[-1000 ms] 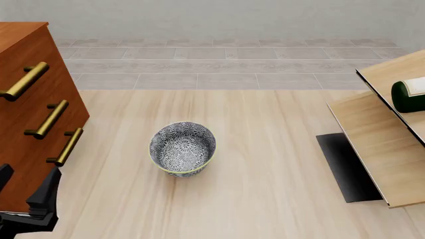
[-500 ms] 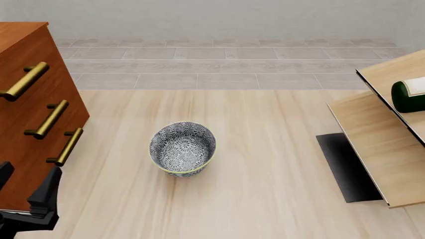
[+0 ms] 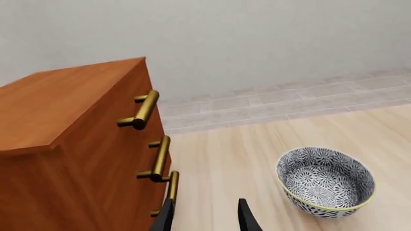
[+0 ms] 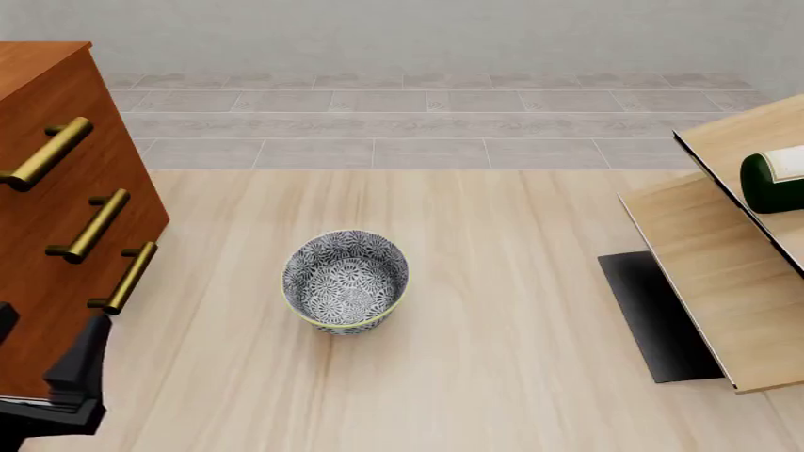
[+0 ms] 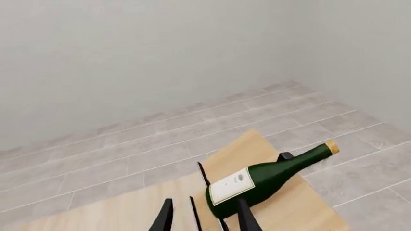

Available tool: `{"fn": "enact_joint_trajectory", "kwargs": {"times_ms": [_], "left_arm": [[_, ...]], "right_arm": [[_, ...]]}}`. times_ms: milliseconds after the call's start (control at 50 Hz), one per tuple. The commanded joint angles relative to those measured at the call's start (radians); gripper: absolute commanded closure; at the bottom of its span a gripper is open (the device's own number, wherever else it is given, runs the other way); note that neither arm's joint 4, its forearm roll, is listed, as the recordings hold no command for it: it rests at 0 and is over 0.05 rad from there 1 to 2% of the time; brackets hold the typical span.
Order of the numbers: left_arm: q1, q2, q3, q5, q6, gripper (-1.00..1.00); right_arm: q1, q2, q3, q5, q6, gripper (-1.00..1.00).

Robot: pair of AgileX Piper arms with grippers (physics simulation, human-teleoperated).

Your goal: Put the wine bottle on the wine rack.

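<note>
A pale wood-grain table (image 4: 503,377) runs back to a band of grey tiled floor (image 4: 415,122) and a plain light wall (image 4: 415,38).

At the far left stands a reddish-brown drawer cabinet (image 4: 51,226) with brass bar handles (image 4: 90,226). Just in front of its lower corner sits the left gripper (image 4: 51,363), a black shape low in the front view; the left wrist view shows its two finger tips (image 3: 244,216) parted with bare table between them, holding nothing.

Near the middle of the table rests a grey patterned bowl (image 4: 345,280) with a pale yellow rim, upright and well apart from everything else.

At the right edge is the wine rack (image 4: 716,273), light wood slanted panels with dark edges above a black base plate (image 4: 653,315). The wine bottle (image 5: 266,180) lies on its side on the rack's upper panel: dark green glass, white label around the body, tan cork at the neck's end. In the front view only its round green base (image 4: 769,181) and part of the label show.

The right gripper (image 5: 202,219) is in front of the rack, short of the bottle, fingers spread and empty.
</note>
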Motion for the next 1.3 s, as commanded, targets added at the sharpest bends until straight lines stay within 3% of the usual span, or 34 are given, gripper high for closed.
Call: {"fn": "enact_joint_trajectory", "kwargs": {"times_ms": [20,60,140,380,440,620,700,1300], "left_arm": [[0.002,-0.026,-0.029,0.044,0.007,-1.0],[0.002,-0.03,-0.037,0.051,0.006,-1.0],[0.001,-0.035,-0.047,0.063,0.011,-1.0],[-0.003,-0.039,-0.061,0.076,0.012,-1.0],[-0.001,-0.04,-0.062,0.076,0.012,-1.0],[-0.001,-0.044,-0.071,0.087,0.015,-1.0],[-0.003,-0.046,-0.078,0.094,0.014,-1.0],[-0.006,-0.085,-0.14,0.173,0.023,-1.0]], "right_arm": [[0.071,-0.057,0.029,0.018,-0.049,-1.0],[0.059,-0.066,0.04,0.018,-0.026,-1.0],[0.069,-0.096,0.072,0.018,-0.031,-1.0],[0.145,-0.195,0.161,0.02,-0.098,-1.0],[0.144,-0.212,0.172,0.024,-0.086,-1.0],[0.199,-0.295,0.233,0.05,-0.128,-1.0],[0.196,-0.324,0.254,0.068,-0.115,-1.0],[0.235,-0.452,0.3,0.168,-0.151,-1.0]]}}
